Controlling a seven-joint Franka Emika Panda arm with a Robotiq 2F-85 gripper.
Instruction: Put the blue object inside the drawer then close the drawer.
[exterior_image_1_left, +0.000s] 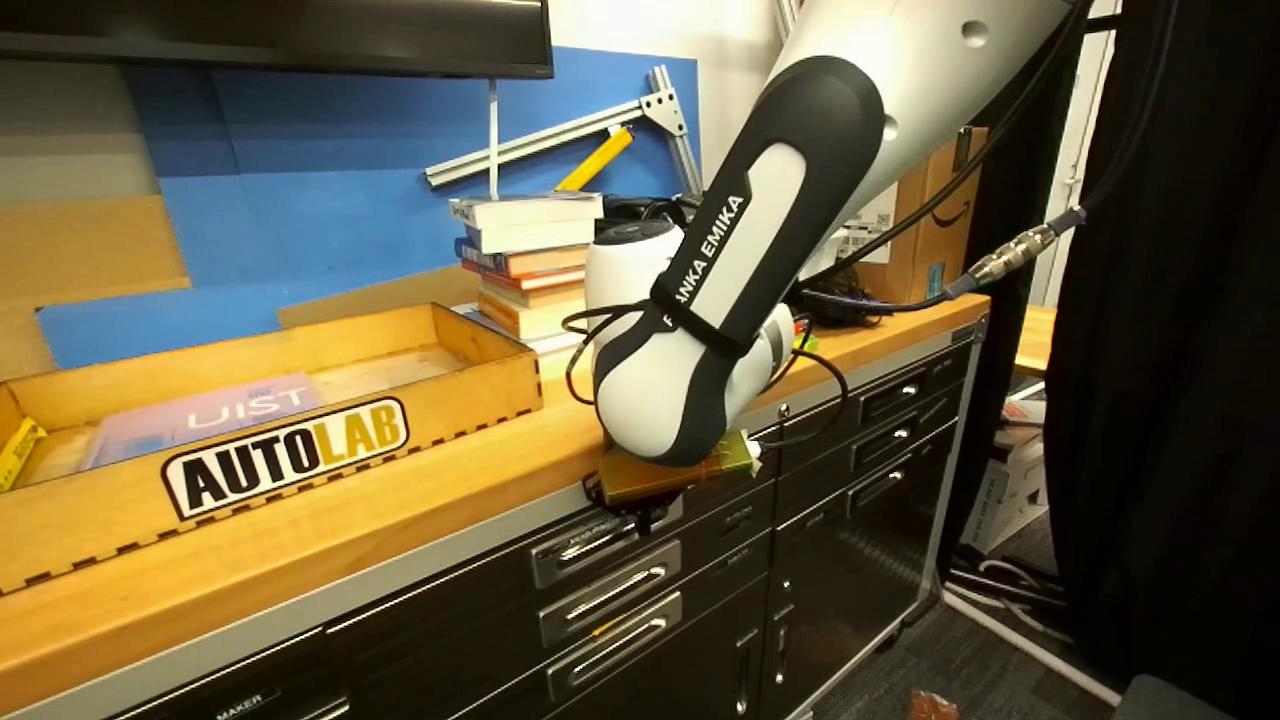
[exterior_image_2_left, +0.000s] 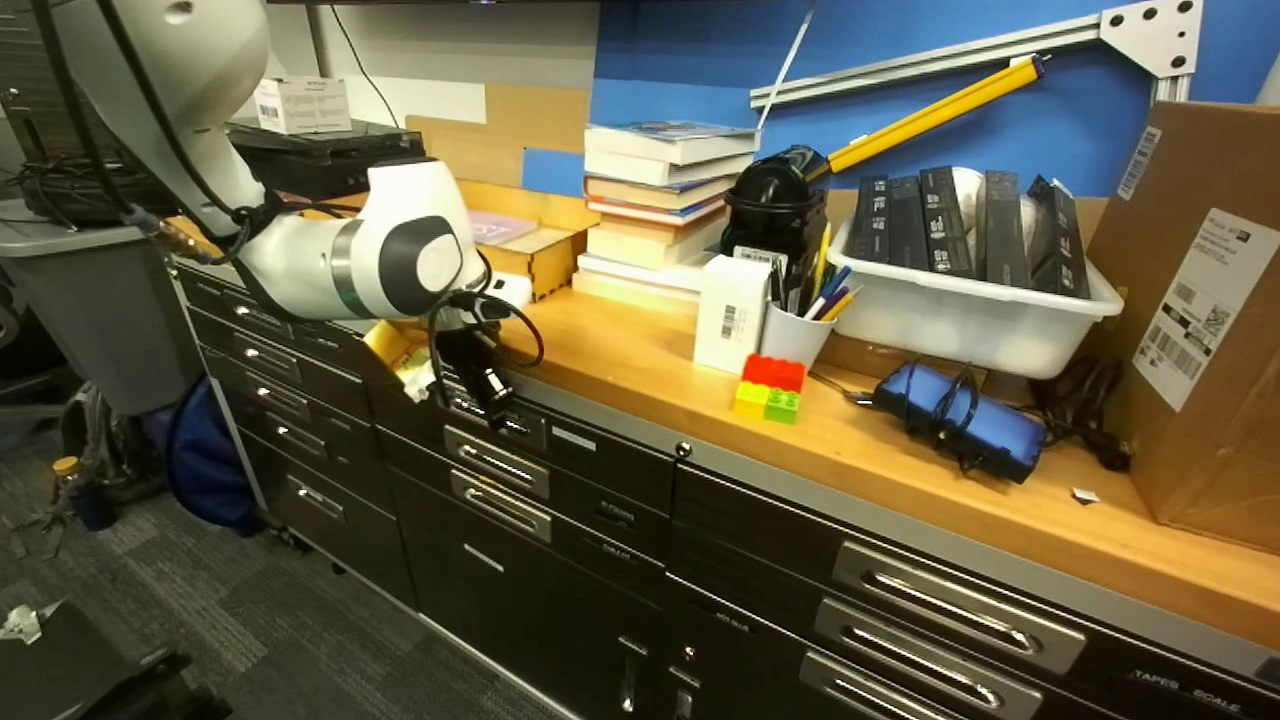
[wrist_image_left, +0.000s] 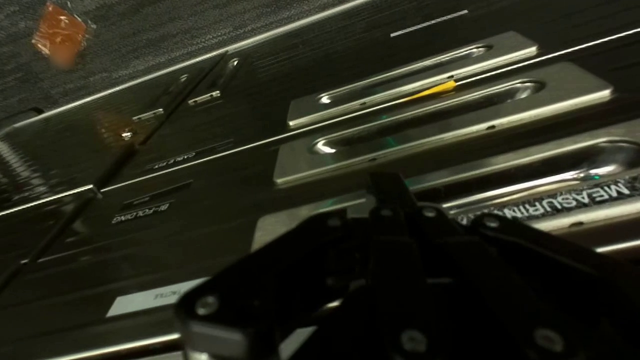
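The drawer (exterior_image_1_left: 730, 518) is the wide top drawer with a black front and a silver bar handle. It looks flush with the cabinet, so it stands closed. It also shows in an exterior view (exterior_image_2_left: 625, 458), and its handle with a "MEASURIN" label (wrist_image_left: 565, 202) fills the right of the wrist view. My gripper (wrist_image_left: 387, 187) is shut, with nothing visible between its fingers. It points down in front of this handle in both exterior views (exterior_image_1_left: 645, 520) (exterior_image_2_left: 494, 392). I cannot tell whether the fingertips touch the handle. The blue object lies on the counter, right of the toy bricks in the second exterior view.
More drawers with silver handles (exterior_image_1_left: 612, 605) lie below. The wooden counter (exterior_image_2_left: 640, 340) holds an AUTOLAB tray (exterior_image_1_left: 300, 450), a book stack (exterior_image_1_left: 530, 260), a white cup (exterior_image_2_left: 795, 335), toy bricks (exterior_image_2_left: 770, 385), a white bin (exterior_image_2_left: 960, 315) and a cardboard box (exterior_image_2_left: 1190, 330).
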